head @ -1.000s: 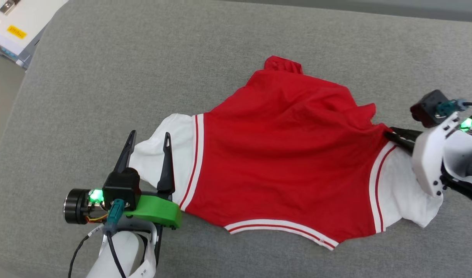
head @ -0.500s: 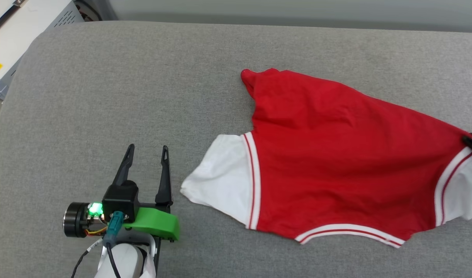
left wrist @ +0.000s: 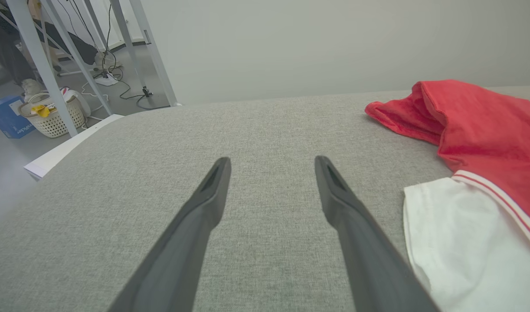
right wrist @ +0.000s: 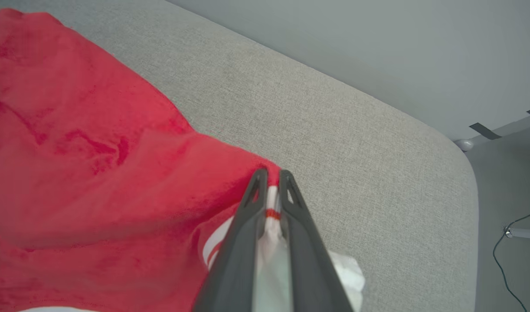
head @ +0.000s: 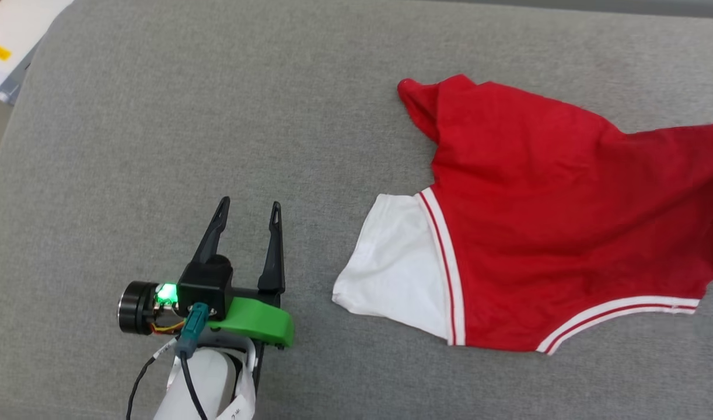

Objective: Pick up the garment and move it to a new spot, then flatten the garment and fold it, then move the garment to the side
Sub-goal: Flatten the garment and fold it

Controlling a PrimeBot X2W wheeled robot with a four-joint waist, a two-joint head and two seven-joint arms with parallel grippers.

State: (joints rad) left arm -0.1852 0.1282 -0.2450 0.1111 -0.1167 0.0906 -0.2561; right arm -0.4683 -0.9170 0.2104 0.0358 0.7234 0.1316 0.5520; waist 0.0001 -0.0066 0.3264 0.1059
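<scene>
The garment, a red jersey with white sleeves and striped trim, lies stretched across the grey cushioned surface at the right of the head view and runs off its right edge. My left gripper stands open over bare cushion, left of the white sleeve and apart from it; the left wrist view has that sleeve to the right of the open gripper. In the right wrist view my right gripper is shut on the garment at the striped seam of its other sleeve.
The cushion's rounded corner lies to the right of my right gripper, with floor and a cable beyond. Off the cushion's left end are a white cabinet, metal frame legs and a wicker basket.
The garment has been dragged to the right across the cushion by my shut right gripper, pulling the white sleeve out from under my left gripper. The head camera has also shifted.
</scene>
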